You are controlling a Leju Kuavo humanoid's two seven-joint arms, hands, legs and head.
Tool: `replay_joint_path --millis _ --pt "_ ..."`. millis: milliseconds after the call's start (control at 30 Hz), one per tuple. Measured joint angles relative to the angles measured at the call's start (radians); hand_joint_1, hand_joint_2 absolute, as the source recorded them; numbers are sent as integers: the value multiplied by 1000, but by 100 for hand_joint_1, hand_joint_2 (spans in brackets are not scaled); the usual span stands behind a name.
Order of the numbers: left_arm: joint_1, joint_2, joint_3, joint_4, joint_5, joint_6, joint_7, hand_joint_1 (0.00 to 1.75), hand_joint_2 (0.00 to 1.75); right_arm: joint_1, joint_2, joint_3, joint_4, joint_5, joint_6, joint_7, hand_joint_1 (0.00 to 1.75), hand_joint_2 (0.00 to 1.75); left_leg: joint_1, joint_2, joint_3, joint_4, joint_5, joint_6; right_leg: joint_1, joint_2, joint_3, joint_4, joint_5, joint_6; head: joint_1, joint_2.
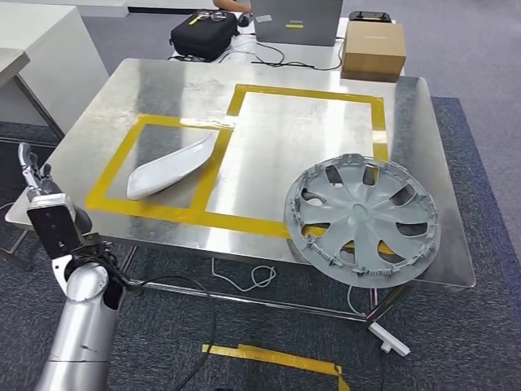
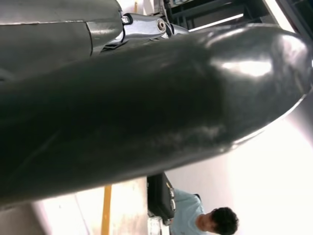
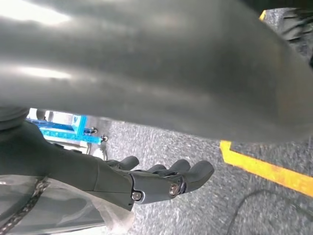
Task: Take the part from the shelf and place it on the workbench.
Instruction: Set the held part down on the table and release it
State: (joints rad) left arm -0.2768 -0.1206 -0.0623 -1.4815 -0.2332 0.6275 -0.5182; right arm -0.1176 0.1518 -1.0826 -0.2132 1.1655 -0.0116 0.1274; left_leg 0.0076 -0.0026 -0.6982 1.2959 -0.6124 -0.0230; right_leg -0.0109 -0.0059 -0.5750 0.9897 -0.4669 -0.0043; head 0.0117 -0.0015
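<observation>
A grey wheel cover (image 1: 362,216) lies flat on the metal workbench (image 1: 295,147) at its front right, over the yellow tape line and reaching the front edge. A white curved part (image 1: 172,165) lies inside the left yellow-taped frame. My left hand (image 1: 33,175) is raised beside the bench's front left corner, fingers pointing up, holding nothing. My right hand (image 3: 166,178) hangs over the carpet with its fingers stretched out and nothing in them.
At the far side of the bench stand a black bag (image 1: 203,32), a laptop (image 1: 296,20) and a cardboard box (image 1: 373,49). Yellow tape (image 1: 270,356) and cables lie on the carpet under the front edge. A person (image 2: 207,220) is nearby.
</observation>
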Motion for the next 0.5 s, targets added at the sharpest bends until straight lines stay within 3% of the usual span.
replay_joint_path --millis 67,133,200,267,333,400,467,500 --pt "8 0 -1 -4 -10 2 2 0 0 0 0 -3 0 -3 -1 0 0 0 0 0 54 -53 24 3 0 1 -16 2 12 3 0 0" --pt "12 0 -5 -15 -21 3 3 0 0 0 0 -6 0 -6 -2 0 0 0 -2 0 152 -206 69 12 3 2 -27 5 22 10 0 0" --pt "17 0 -10 -29 -29 3 4 0 0 0 0 -9 0 -10 -2 0 0 0 -5 -1 202 -296 88 23 5 2 -34 8 32 21 1 0" --pt "26 1 -13 -41 -34 4 6 0 0 -1 0 -12 0 -13 -3 0 0 0 -9 -1 196 -302 96 34 4 2 -38 6 43 34 2 0" --pt "34 3 -15 -53 -38 4 9 0 0 0 -1 -16 0 -17 -3 0 0 0 -7 2 187 -306 112 50 1 3 -51 19 27 45 2 0" --pt "42 4 -18 -67 -41 5 11 0 0 1 -3 -18 0 -20 -4 0 0 0 -4 5 168 -310 131 62 -1 5 -88 104 -50 53 5 0" --pt "59 5 -18 -80 -42 7 12 0 0 1 -3 -21 0 -22 -5 0 0 0 -4 5 144 -309 148 66 -1 5 -129 238 -133 58 7 0" --pt "68 6 -18 -86 -42 8 12 0 0 2 -3 -23 0 -24 -5 0 0 0 -5 6 132 -308 155 65 -2 4 -136 283 -149 59 6 0"
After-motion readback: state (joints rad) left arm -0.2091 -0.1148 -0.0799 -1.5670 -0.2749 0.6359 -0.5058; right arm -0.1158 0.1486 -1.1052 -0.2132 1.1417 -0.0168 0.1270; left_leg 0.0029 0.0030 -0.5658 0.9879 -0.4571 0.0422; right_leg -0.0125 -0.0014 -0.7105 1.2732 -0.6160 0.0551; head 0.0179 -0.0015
